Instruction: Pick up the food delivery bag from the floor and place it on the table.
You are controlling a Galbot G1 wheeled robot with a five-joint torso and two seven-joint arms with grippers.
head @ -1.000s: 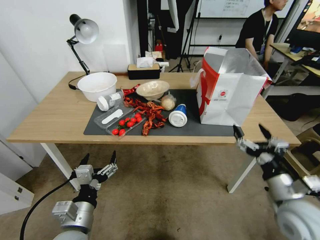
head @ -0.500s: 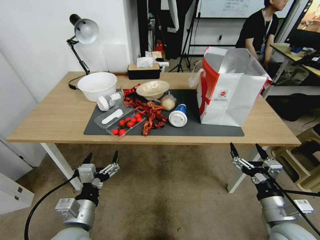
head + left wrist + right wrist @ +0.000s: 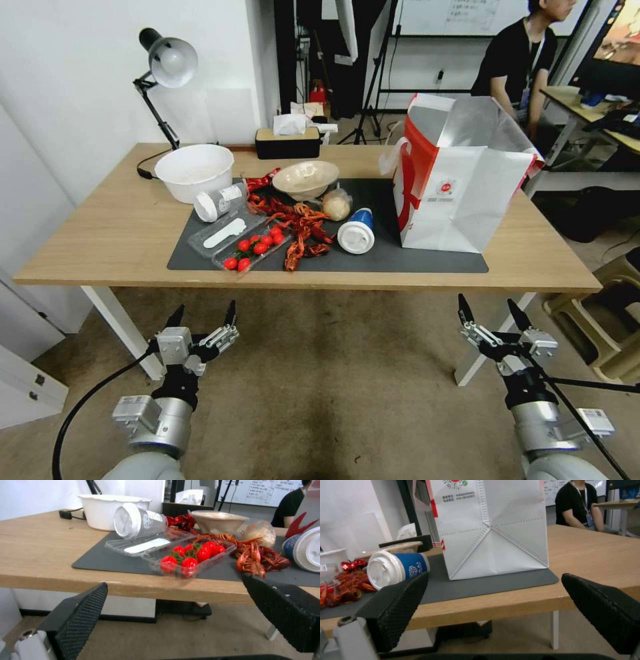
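Food delivery bag (image 3: 460,183) upright on table (image 3: 100,227), on right end of dark grey mat (image 3: 400,257), open top, foil lining showing, red side facing blue cup (image 3: 357,231) lying just beside it. Further left on mat: crayfish (image 3: 300,230), tomato tray (image 3: 253,248), beige bowl (image 3: 305,179); white bowl (image 3: 193,170) on bare wood. Right gripper (image 3: 492,312) below table front edge, over carpet, fingers spread wide, holding nothing. Left gripper (image 3: 203,315) likewise low, spread apart, empty, in front of table's left part.

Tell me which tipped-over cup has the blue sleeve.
The cup beside the food delivery bag; the other cup, near the white bowl, is clear.
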